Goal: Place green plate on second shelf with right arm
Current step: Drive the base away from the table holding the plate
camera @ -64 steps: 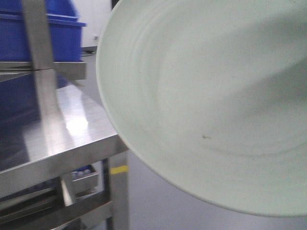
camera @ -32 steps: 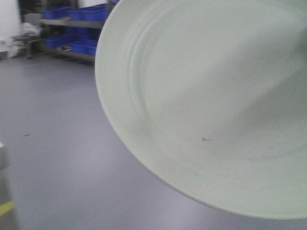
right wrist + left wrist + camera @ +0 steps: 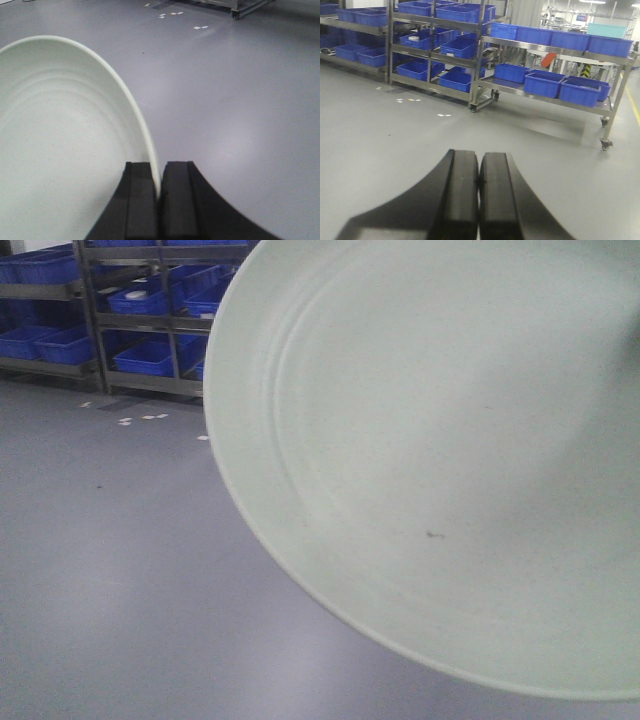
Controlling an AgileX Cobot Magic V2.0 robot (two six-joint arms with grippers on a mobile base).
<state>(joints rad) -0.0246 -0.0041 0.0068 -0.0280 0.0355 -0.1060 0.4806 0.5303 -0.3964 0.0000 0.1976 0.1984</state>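
Mint-green plate (image 3: 65,150) was clamped by its rim in your right pincer (image 3: 159,175), over the floor (image 3: 240,100); shelving was not yet done. Left pincer (image 3: 479,170) was closed, empty.

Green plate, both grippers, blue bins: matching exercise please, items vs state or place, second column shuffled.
Column 1
1. green plate
2. left gripper
3. right gripper
4. blue bins

Column 2
A. shut, holding nothing
B. on steel racks
C. fills most of the front view
D. shut on the plate's rim

Pairs: 1-C, 2-A, 3-D, 4-B
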